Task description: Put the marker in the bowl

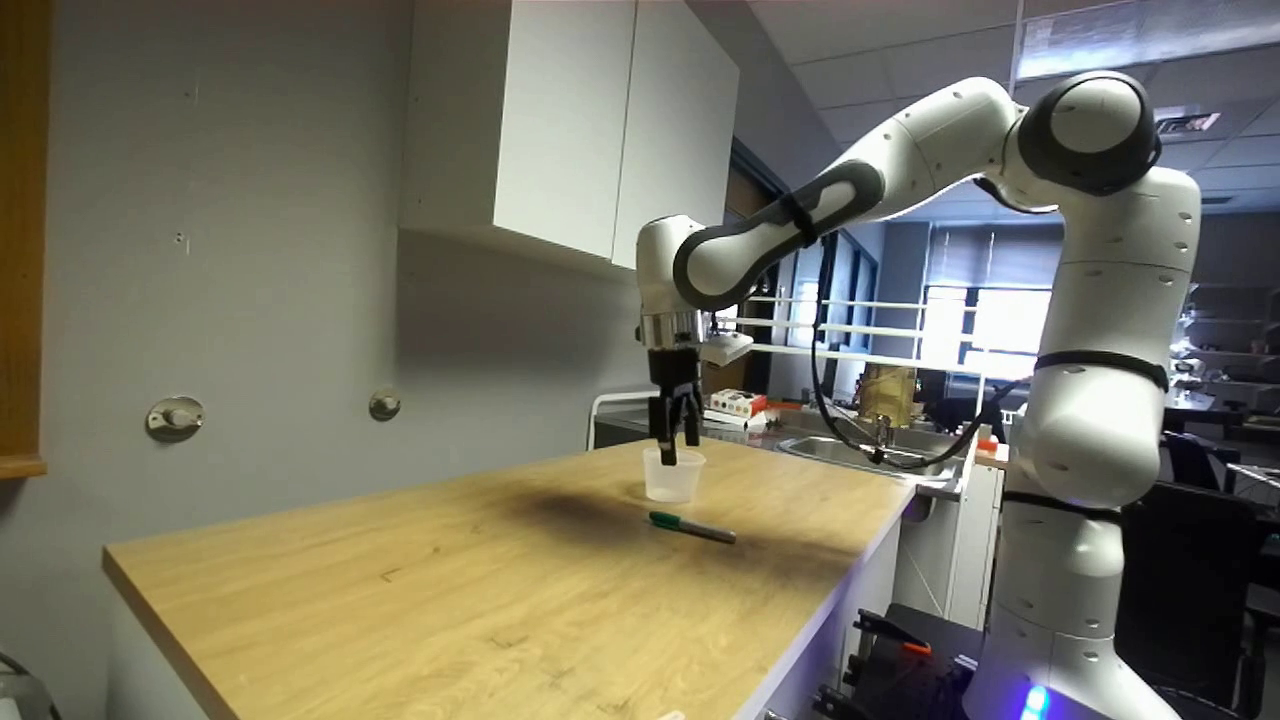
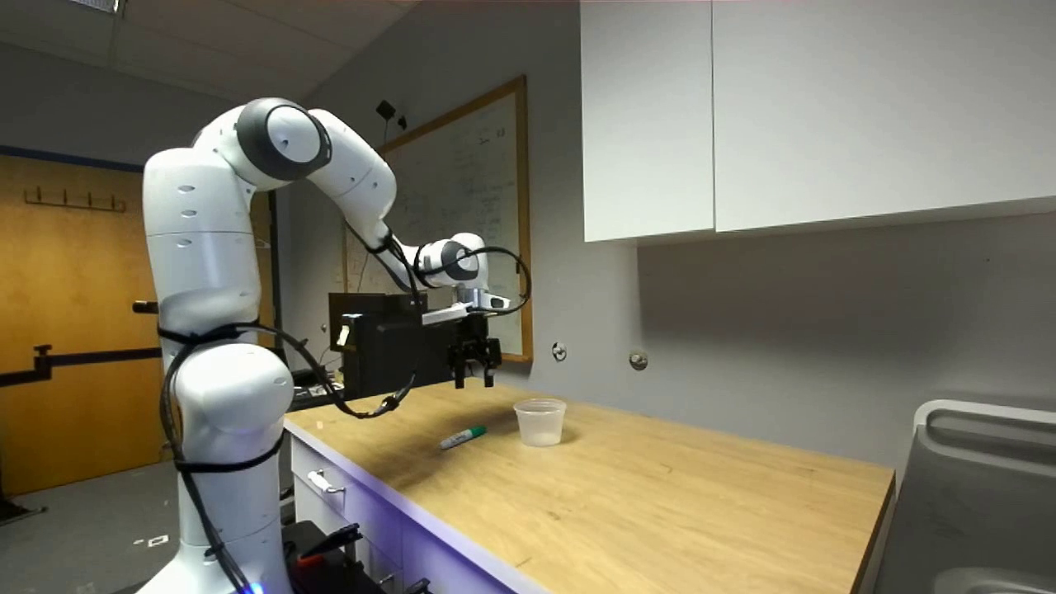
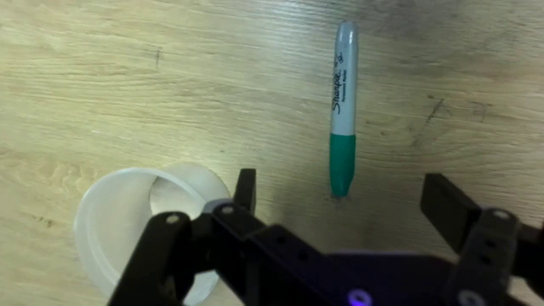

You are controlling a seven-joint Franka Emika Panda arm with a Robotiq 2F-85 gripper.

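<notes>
Lower left of wrist view, bowl (image 3: 123,208) partly behind parted pincer (image 3: 340,187); descending for marker (image 3: 343,110) without shifting could tip bowl.

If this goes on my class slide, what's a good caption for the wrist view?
An open gripper hovers over a wooden tabletop, a green-capped marker lying beside a translucent bowl.

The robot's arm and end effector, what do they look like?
The arm is white and rounded, with dark-grey joint rings, black cabling, black straps, a silver wrist collar and a blue light low down. The end effector is black, with two blunt, blocky fingers.
</notes>
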